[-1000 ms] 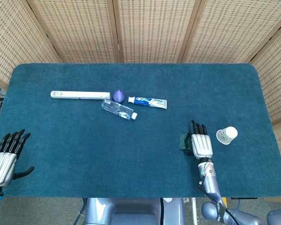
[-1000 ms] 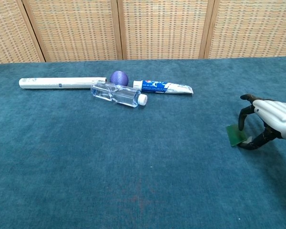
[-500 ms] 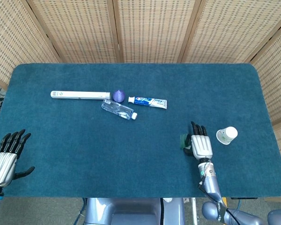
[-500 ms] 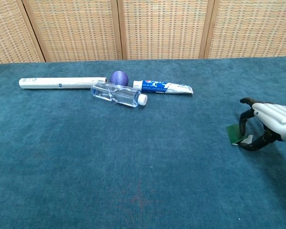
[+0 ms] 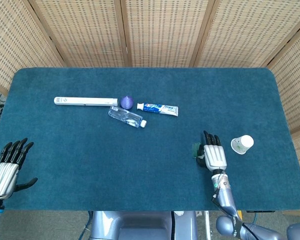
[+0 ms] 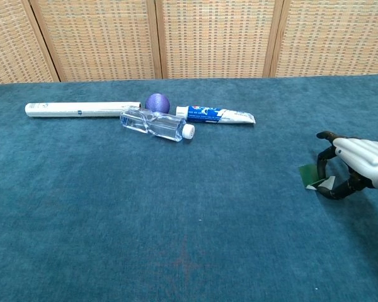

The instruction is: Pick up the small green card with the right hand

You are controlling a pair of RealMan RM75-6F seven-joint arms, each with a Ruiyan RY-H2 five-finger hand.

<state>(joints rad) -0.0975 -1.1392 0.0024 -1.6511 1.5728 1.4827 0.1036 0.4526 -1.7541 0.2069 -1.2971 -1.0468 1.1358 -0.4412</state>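
Near the desk's (image 5: pixel 140 175) right front, the small green card (image 6: pixel 310 174) sits pinched between thumb & fingers of your right robot hand (image 6: pixel 353 165). It's prob. thin, light & slippery, so squeeze the flat faces by an edge, gently. Vs 1 s ago the card looks tipped up more, w/ the robot hand pulled a bit back toward you. Left robot hand (image 5: pixel 4 167) is spread wide, holding nothing.
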